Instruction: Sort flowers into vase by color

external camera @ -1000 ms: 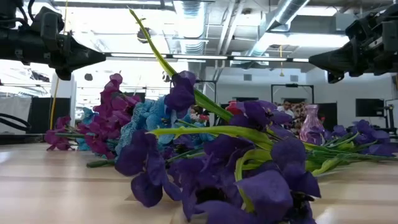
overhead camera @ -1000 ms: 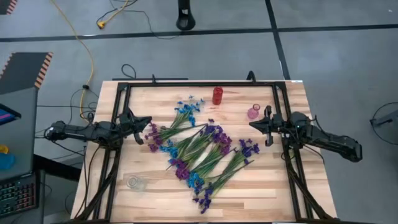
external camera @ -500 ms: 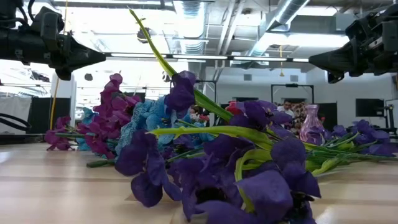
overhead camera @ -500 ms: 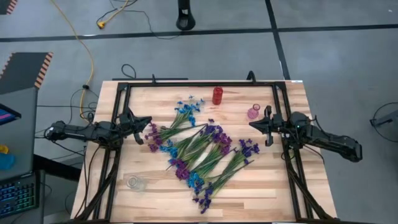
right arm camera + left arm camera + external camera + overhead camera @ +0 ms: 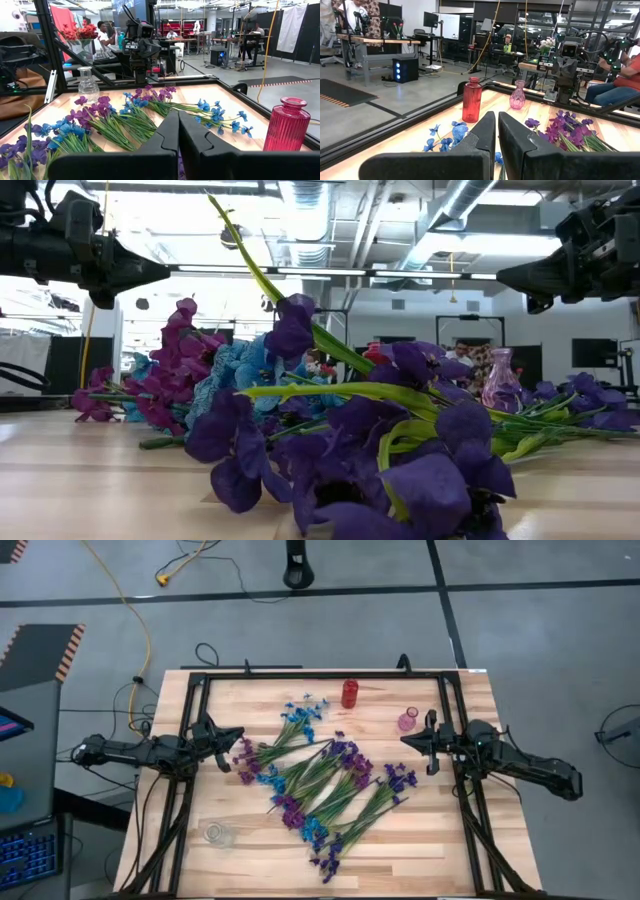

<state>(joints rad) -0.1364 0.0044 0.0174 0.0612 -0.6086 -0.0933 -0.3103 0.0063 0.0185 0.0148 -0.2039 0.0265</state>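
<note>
- The flowers lie loose on the wooden table, spread in a diagonal band across its middle, between the two arms, with blue, magenta and dark violet blossoms mixed together.
- The left gripper hovers above the table's left side, fingers clenched together and holding nothing; the nearest magenta blossoms lie just beside and below its tip.
- The right gripper hangs over the table's right side, pointing inward, fingers pressed together and empty; the closest violet blossoms lie near it, lower on the table.
- A red vase stands near the far edge, well apart from the flowers' main heap.
- A pink vase stands just beside the right gripper's tip.
- A clear vase stands near the front left corner, apart from the stems.
</note>
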